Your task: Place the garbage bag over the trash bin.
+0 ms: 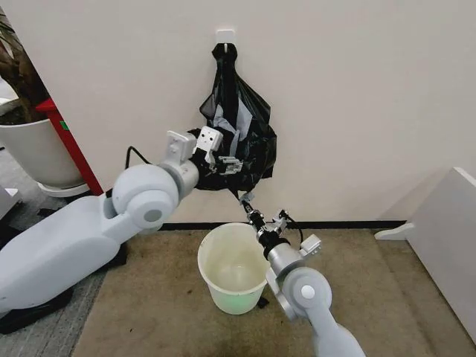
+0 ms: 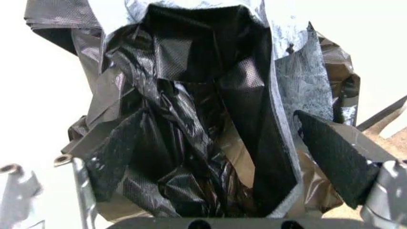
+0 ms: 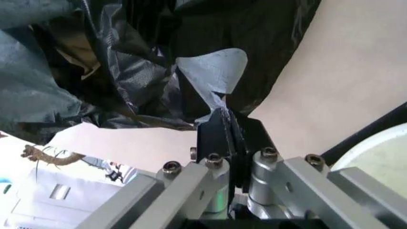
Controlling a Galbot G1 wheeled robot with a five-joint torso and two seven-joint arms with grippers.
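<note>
We are only partway: the garbage bag (image 1: 236, 130) is hanging from the wall hook (image 1: 224, 35) above the bare trash bin (image 1: 232, 266), our right gripper (image 1: 245, 199) clenching its lower corner, our left gripper (image 1: 227, 163) spread around, seemingly not gripping, its bunched middle.

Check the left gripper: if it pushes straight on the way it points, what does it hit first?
Left gripper is open and aimed into the garbage bag hanging on the wall hook. It would meet the bag's crumpled black plastic first, probably at once; the wall lies behind, depth unclear.
</note>
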